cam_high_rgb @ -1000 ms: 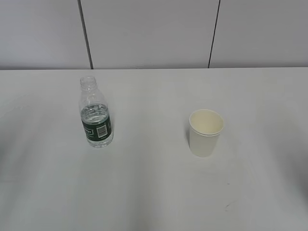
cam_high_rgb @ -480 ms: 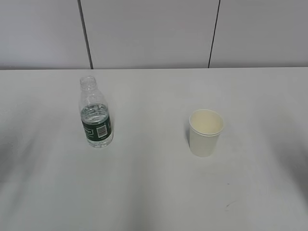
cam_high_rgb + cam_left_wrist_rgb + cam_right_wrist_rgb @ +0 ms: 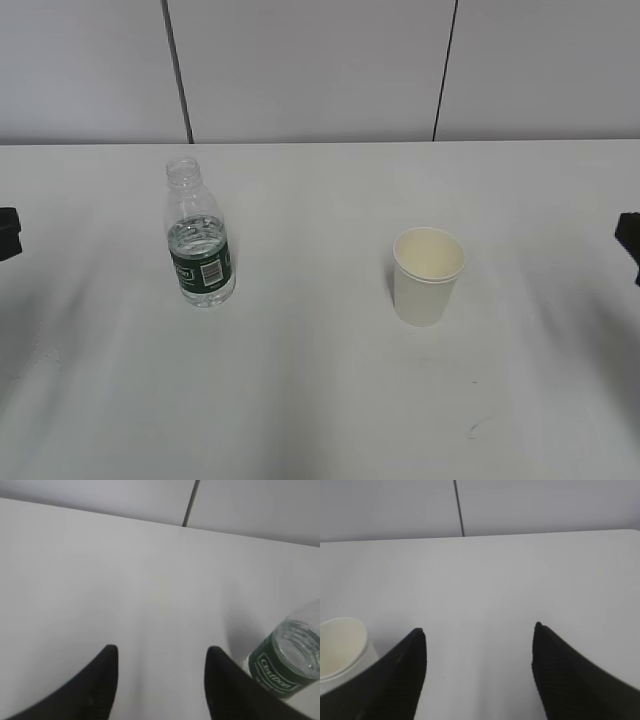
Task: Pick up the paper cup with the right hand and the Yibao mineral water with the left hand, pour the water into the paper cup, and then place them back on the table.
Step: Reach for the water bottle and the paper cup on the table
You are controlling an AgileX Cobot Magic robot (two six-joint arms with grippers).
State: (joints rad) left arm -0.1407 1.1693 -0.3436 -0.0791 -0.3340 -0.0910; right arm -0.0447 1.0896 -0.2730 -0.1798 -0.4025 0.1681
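The paper cup (image 3: 428,275) is standing upright on the table (image 3: 320,400), well right of the Yibao mineral water (image 3: 200,250). Both grippers, left hand (image 3: 162,652) and right hand (image 3: 479,635), are being held spread and empty; each should be centred before closing.

Both arms have come into the exterior view since a moment ago. The left hand (image 3: 8,233) now shows as a dark tip at the left edge, the right hand (image 3: 629,241) at the right edge. Both sets of jaws stand apart, with nothing between them.
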